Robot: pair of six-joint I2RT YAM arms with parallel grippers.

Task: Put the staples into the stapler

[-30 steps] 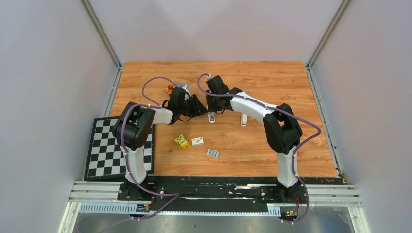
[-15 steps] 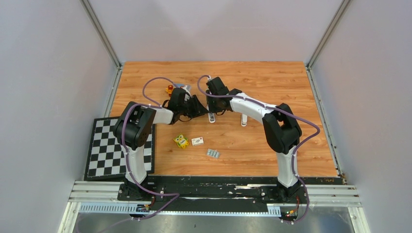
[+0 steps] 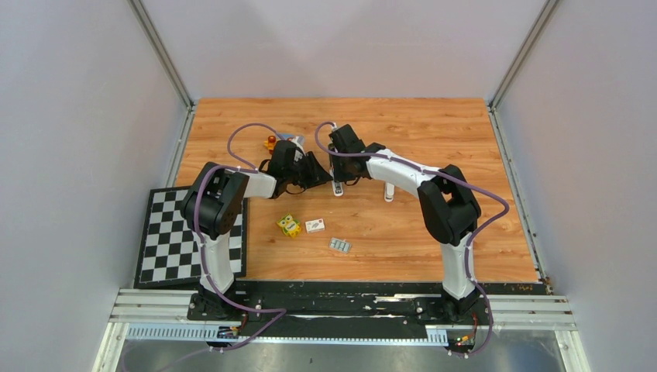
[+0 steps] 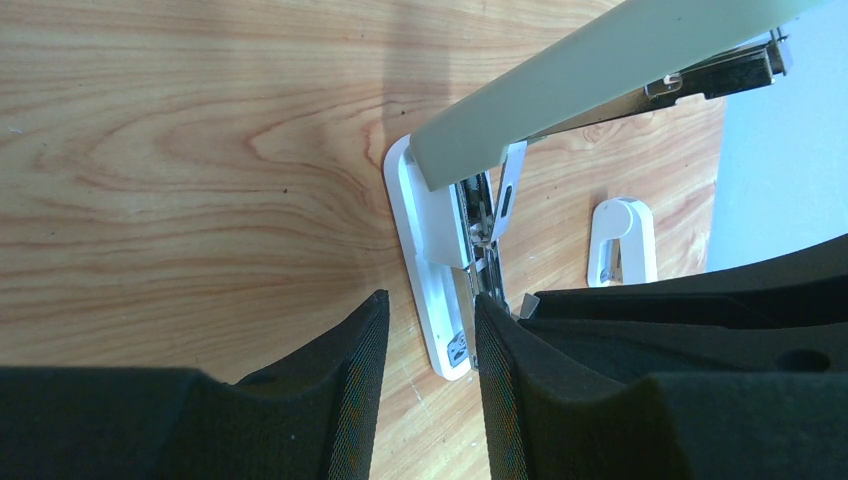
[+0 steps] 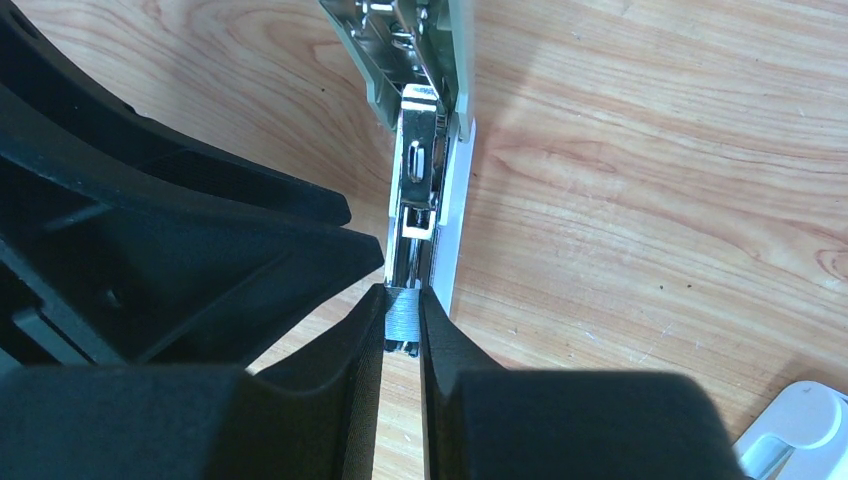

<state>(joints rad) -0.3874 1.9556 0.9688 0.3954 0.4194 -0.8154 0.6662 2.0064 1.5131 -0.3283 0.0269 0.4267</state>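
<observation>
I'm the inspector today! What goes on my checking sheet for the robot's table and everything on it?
Surface: light brown wooden tabletop, plain wood grain.
Job's things: white-based stapler with pale green lid, lid open; silver-grey ridged staple strip held over its metal channel; grey staples lying nearer the arm bases.
Clutter: yellow owl-shaped toy; small white box with red print; white plastic piece.
Grippers: right gripper shut on the strip; left gripper open, astride one end of the stapler.
Cables: purple cables loop along both arms.
Surroundings: grey walls; black-and-white checkerboard on the left.
</observation>
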